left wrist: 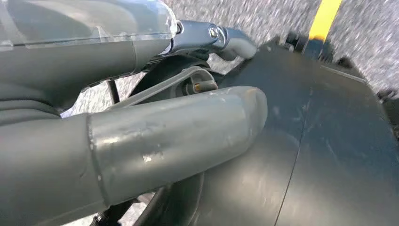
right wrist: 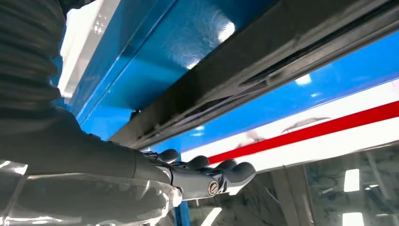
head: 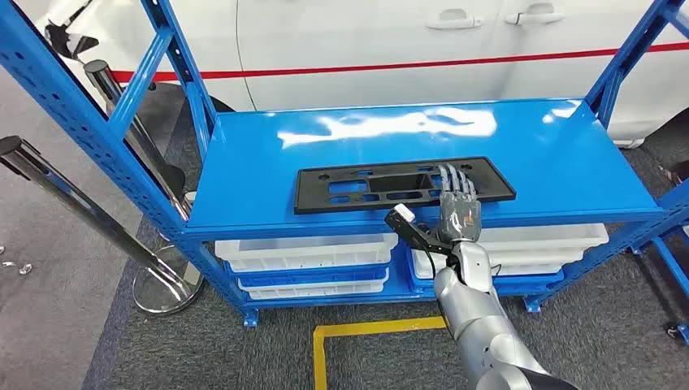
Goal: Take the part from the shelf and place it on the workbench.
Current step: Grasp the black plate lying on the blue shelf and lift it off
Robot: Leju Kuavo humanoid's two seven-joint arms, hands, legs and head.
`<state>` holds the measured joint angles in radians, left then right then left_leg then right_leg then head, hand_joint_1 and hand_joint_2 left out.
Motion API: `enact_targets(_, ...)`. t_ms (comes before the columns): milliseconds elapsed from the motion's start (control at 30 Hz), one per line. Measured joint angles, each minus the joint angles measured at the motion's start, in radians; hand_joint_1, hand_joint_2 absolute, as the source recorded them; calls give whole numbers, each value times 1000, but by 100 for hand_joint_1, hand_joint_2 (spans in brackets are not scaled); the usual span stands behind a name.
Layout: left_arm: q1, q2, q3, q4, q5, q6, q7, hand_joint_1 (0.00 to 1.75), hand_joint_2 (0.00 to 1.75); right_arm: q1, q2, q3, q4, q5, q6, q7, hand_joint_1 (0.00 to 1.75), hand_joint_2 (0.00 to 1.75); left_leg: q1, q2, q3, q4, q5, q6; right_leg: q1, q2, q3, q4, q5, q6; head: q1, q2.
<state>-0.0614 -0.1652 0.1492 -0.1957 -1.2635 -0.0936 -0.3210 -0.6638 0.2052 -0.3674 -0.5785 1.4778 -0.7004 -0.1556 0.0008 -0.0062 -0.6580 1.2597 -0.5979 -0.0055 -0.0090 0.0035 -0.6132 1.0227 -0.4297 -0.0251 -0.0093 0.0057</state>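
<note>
Closest to my head camera is the right arm, silver, rising from below toward the blue shelf (head: 520,154). Its right hand (head: 457,203) is at the near right part of the black part (head: 341,191), fingers stretched out over the plate's top and spread a little; I see nothing gripped in it. From the right wrist camera I see those fingers (right wrist: 221,172) reaching along beside the part's dark edge (right wrist: 263,70), with the shelf's blue surface right behind it.

That part is a long flat black plate with cut-outs, lying lengthwise on the shelf's top deck, close to the front edge of the shelf. Below the deck, white bins (head: 305,252) sit on the shelf's lower level. Behind the shelf stands a white car (head: 366,41) with a red stripe. On the floor in front of the shelf I see yellow tape (head: 357,331).

My left hand (left wrist: 164,136) hangs by a dark surface; it is open.
</note>
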Motion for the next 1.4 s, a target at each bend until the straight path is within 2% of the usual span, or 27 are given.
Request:
enact_targets(67, -3, 0, 0, 0, 0, 0, -1, 0, 0, 2, 0, 0, 1, 0, 0, 0, 0, 175, 0, 0, -16, 16, 10, -1, 1, 1, 5, 0, -4, 0, 0, 0)
enact_targets(100, -5, 0, 0, 0, 0, 0, -2, 0, 0, 3, 0, 0, 2, 0, 0, 0, 0, 175, 0, 0, -23, 12, 29, -1, 1, 2, 9, 1, -7, 0, 0, 0)
enact_targets(133, -5, 0, 0, 0, 0, 0, -1, 0, 0, 4, 0, 0, 3, 0, 0, 0, 0, 175, 1, 0, -10, -28, 63, 0, 1, 3, 14, 1, -10, 1, 0, 0)
enact_targets(167, -4, 0, 0, 0, -1, 0, -1, 0, 0, 5, 0, 0, 4, 0, 0, 0, 0, 175, 1, 1, 14, -92, 104, 3, 2, 3, 18, 2, -13, 3, 0, 0)
enact_targets(233, -1, -1, -1, 0, -2, -2, 0, 0, 0, 6, 0, 0, 4, 0, 0, 1, 0, 175, -2, 3, 59, -205, 147, 11, 5, 5, 20, 4, -18, 11, 0, 0)
enact_targets(267, 1, -1, -1, 0, -2, -2, 0, 0, 0, 6, 0, 0, 4, 0, 0, 1, 0, 175, -3, 3, 69, -233, 151, 16, 6, 5, 19, 4, -18, 17, 0, 0)
enact_targets(400, 2, -2, -4, 0, -4, -2, -2, 0, 0, 7, -2, 0, 3, 0, 0, 5, 0, 175, -4, 6, 82, -253, 149, 43, 3, 7, 15, 16, -29, 40, 1, 0)
enact_targets(467, 3, -4, -6, 0, -5, -3, -3, 0, 0, 7, -3, 0, 2, 0, 0, 5, 0, 175, -1, 11, 93, -261, 153, 53, 2, 4, -22, 93, -71, 47, 1, 0)
enact_targets(533, 3, -4, -6, 0, -4, -3, -4, 0, 0, 10, -3, 0, 2, -2, 0, 4, 0, 175, -2, 15, 94, -260, 152, 58, 1, 2, -92, 220, -125, 51, 1, 0)
enact_targets(567, 4, -4, -6, 0, -3, -4, -5, 0, 0, 12, -3, 0, 2, -3, 0, 3, 0, 175, -3, 16, 94, -260, 151, 59, 0, 2, -118, 265, -134, 53, 1, 0)
enact_targets(600, 4, -3, -6, 0, -3, -4, -8, 0, 0, 15, -3, -1, 2, -4, 0, 3, 0, 175, -3, 16, 95, -259, 149, 59, -1, 2, -129, 276, -125, 54, 1, 0)
enact_targets(633, 4, -3, -6, 0, -2, -4, -10, 0, 0, 17, -3, -1, 2, -5, 0, 2, 0, 175, -2, 16, 97, -258, 147, 57, -3, 2, -119, 247, -98, 54, 1, 0)
enact_targets(700, 4, -4, -6, 0, -2, -6, -14, 0, 0, 19, -3, -3, 1, -10, 0, -4, 0, 175, -2, 16, 102, -253, 140, 50, -4, 2, -61, 118, -29, 51, 1, 0)
enact_targets(733, 4, -4, -6, 0, -3, -6, -15, 0, 0, 20, -1, -7, -3, -15, 0, -14, 0, 175, -3, 16, 101, -249, 135, 45, -4, 2, -34, 61, -6, 48, 1, 0)
enact_targets(767, 3, -4, -6, 0, -3, -7, -14, 0, 0, 22, 2, -13, -9, -20, 0, -26, 0, 175, -5, 17, 99, -247, 130, 40, -3, 2, -17, 25, 3, 44, 1, 0)
enact_targets(867, 3, -3, -6, 0, -3, -8, -15, 0, 0, 32, 15, -38, -32, -27, 0, -63, 0, 175, -7, 17, 97, -244, 123, 25, -2, 0, -9, 9, 3, 29, 1, 0)
enact_targets(933, 2, -3, -6, 0, -3, -7, -16, 0, 0, 35, 24, -49, -41, -25, 0, -76, 0, 175, -6, 16, 84, -210, 101, 15, -5, -3, -6, 3, 6, 17, 0, 0)
enact_targets(967, 2, -2, -6, 0, -3, -6, -17, 0, 0, 36, 28, -54, -45, -24, 0, -79, 0, 175, -5, 15, 65, -166, 76, 10, -7, -5, -5, 1, 7, 12, 0, 0)
enact_targets(1033, -1, -2, -5, 0, -3, -4, -21, 0, 0, 38, 33, -62, -47, -23, 0, -83, 0, 175, -2, 14, 6, -41, 13, 3, -5, -8, -6, 1, 7, 8, 0, 0)
enact_targets(1067, -4, -1, -5, 0, 1, -3, -23, 0, 0, 38, 35, -66, -48, -22, 0, -88, 0, 175, -1, 13, -17, 9, -5, 1, -5, -9, -7, 1, 7, 7, 0, 0)
enact_targets(1100, -8, -1, -5, 0, 8, -4, -24, 0, 0, 38, 39, -69, -48, -22, 0, -95, 0, 175, 0, 13, -25, 31, -7, -1, -5, -10, -7, 1, 8, 8, 0, 0)
enact_targets(1133, -15, -1, -2, 0, 18, -8, -21, 0, 0, 37, 43, -70, -48, -20, 0, -102, 0, 175, 2, 13, -15, 13, 12, -2, -5, -10, -7, 2, 8, 9, 0, 0)
enact_targets(1200, -31, -2, 4, 0, 30, -35, -8, 0, 0, 33, 60, -71, -53, -13, 0, -102, 0, 175, 10, 14, 45, -104, 75, -4, -5, -8, -8, 6, 10, 13, 0, 0)
enact_targets(1267, -48, -10, 4, 0, 5, -78, 14, 0, 0, 26, 83, -71, -71, -1, 0, -79, 0, 175, 10, 10, 91, -206, 111, 2, -3, -4, -13, 13, 9, 24, 0, 0)
enact_targets(1300, -58, -16, -1, 0, -16, -98, 27, 0, 0, 22, 94, -71, -83, 4, 0, -66, 0, 175, 7, 6, 97, -226, 115, 9, -4, -4, -16, 16, 9, 32, 1, 0)
enact_targets(1400, -80, -42, -21, 0, -53, -124, 63, 0, 0, 15, 110, -71, -105, 2, 0, -56, 0, 175, -3, -3, 97, -234, 123, 34, -12, -7, -19, 20, 7, 55, 1, 0)
